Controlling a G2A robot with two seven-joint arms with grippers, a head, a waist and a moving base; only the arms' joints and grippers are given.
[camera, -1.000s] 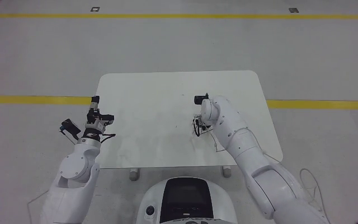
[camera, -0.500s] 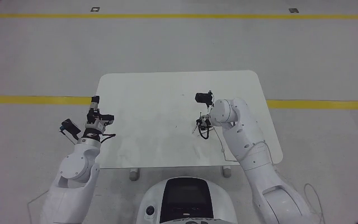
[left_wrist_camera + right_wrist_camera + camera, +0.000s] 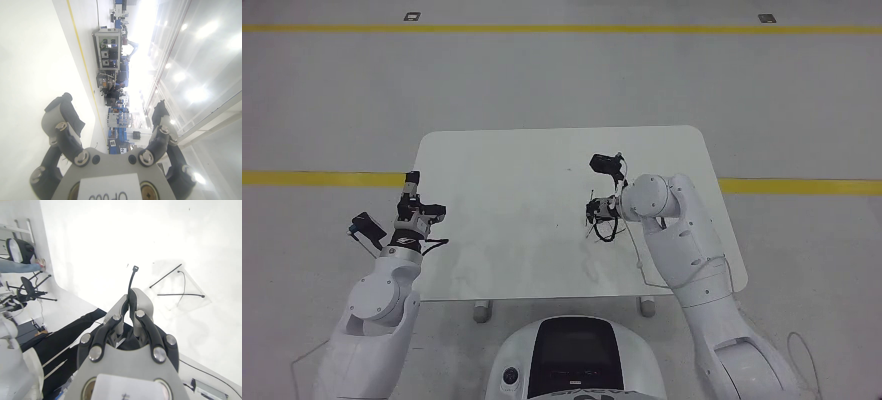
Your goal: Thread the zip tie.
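Table (image 3: 512,200): white, wide, bearing the work; left gripper (image 3: 113,103): stationed at the table's left edge, well apart from the work, fingers spread with nothing between them; you would bring it across, since the threading step in hand, as judged here, wants a second grasp on the strap's free end; right gripper (image 3: 129,299): held above the table to the right of its middle, clenched on the zip tie (image 3: 130,283); keep that clench firm and near the locking end so the strap cannot swivel; turn your wrist until the slot faces the incoming tip; curl the tail gently, feed it straight and slowly, and stop at the first catch; clear pouch (image 3: 196,289): flat on the table just beside the right gripper, see-through; keep your sweep off it; spare ties (image 3: 180,294): three black ones on the pouch, two straight and near one another, one bowed and crossing one of them; leave them be; zip tie, the task's own: black, thin, flat, pinched edge-on between the right fingers, rising from them in a slight bend over the bare tabletop; its tail runs back behind the fingers, hidden; head (image 3: 135,267): small, squarish, with a pale opening, at the strap's far tip, clear of the fingers and free to receive the tail.
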